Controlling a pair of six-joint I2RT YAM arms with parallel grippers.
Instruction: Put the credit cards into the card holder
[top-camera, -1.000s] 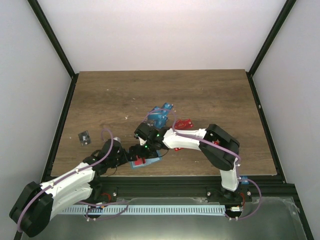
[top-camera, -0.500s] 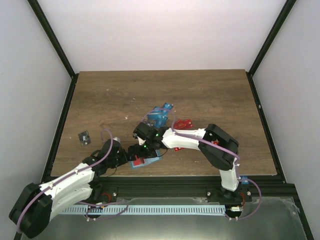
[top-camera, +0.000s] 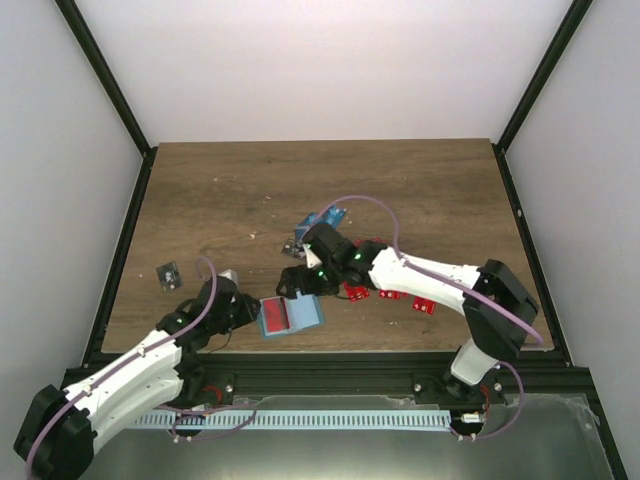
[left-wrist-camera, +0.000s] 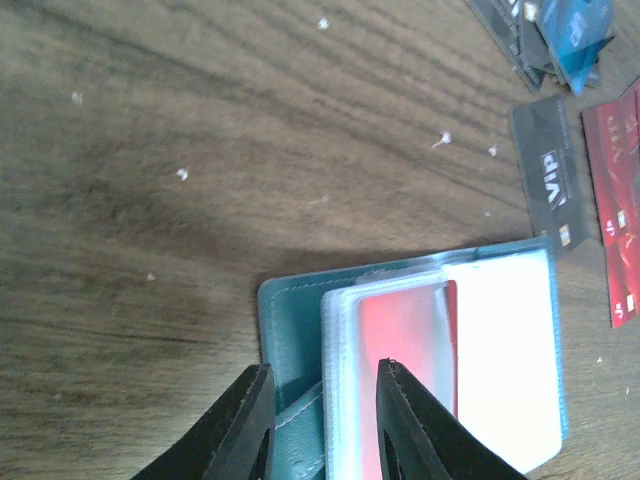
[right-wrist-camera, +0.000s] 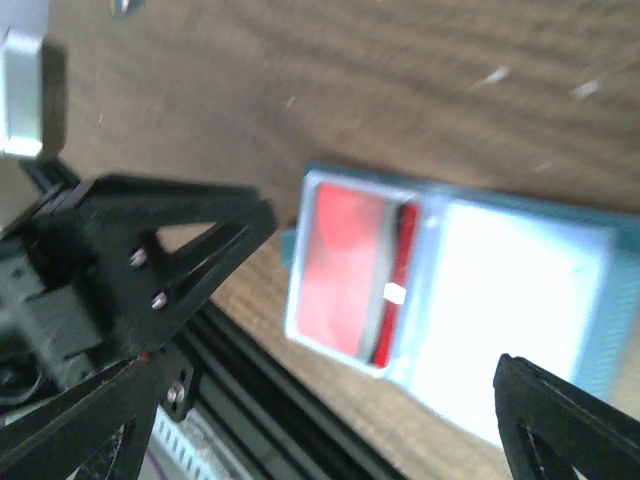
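Note:
The teal card holder (top-camera: 305, 316) lies open near the table's front edge, a red card (top-camera: 273, 317) in its left clear sleeve. In the left wrist view my left gripper (left-wrist-camera: 323, 395) straddles the edge of the holder (left-wrist-camera: 288, 330), jaws apart, one finger (left-wrist-camera: 400, 420) over the sleeved red card (left-wrist-camera: 410, 335). My right gripper (top-camera: 296, 282) hovers wide open just behind the holder; in its wrist view the holder (right-wrist-camera: 612, 330) and red card (right-wrist-camera: 345, 265) lie below. Loose red cards (top-camera: 388, 290), blue cards (top-camera: 322, 222) and a black card (left-wrist-camera: 550, 170) lie behind.
A black card (top-camera: 170, 275) lies alone at the left of the table. Another red card (top-camera: 426, 304) lies under the right arm. The black frame rail (top-camera: 400, 365) runs close in front of the holder.
My left gripper's jaws have parted on the holder's edge. The right arm has lifted off the holder and swung back and right, uncovering the red cards.

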